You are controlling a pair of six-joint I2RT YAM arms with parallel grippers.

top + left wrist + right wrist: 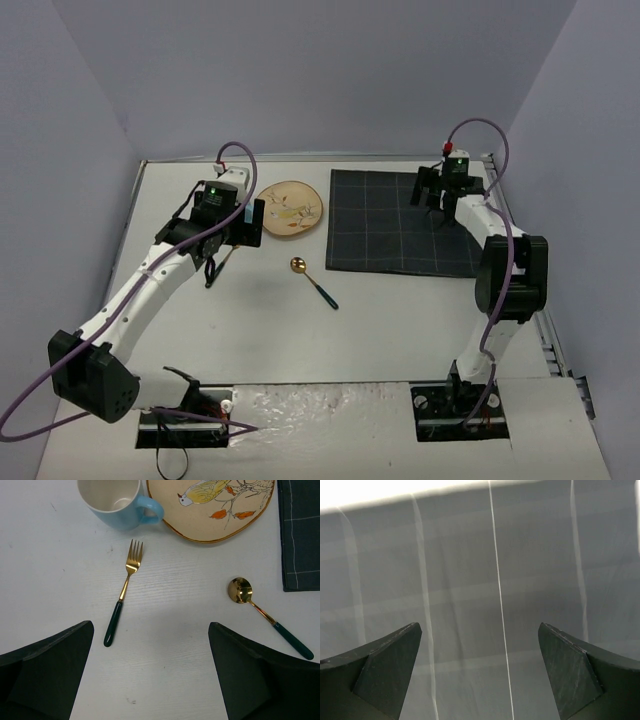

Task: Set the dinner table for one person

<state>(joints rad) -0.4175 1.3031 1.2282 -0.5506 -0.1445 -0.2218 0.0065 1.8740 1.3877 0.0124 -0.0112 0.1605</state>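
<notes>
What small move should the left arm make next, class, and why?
Probably ease the left gripper forward and down onto the fork: its jaws stand open and empty, and the fork's green handle lies just ahead, off the mat.

in the top view the left gripper covers the mug toward the bench's far edge, left of middle, and most of the fork. the left wrist view cuts the mug and plate at its top edge, the mat at its right, its own fingers at the bottom. the right wrist view shows blurred mat, cut on three sides; the right fingers run off the bottom.
</notes>
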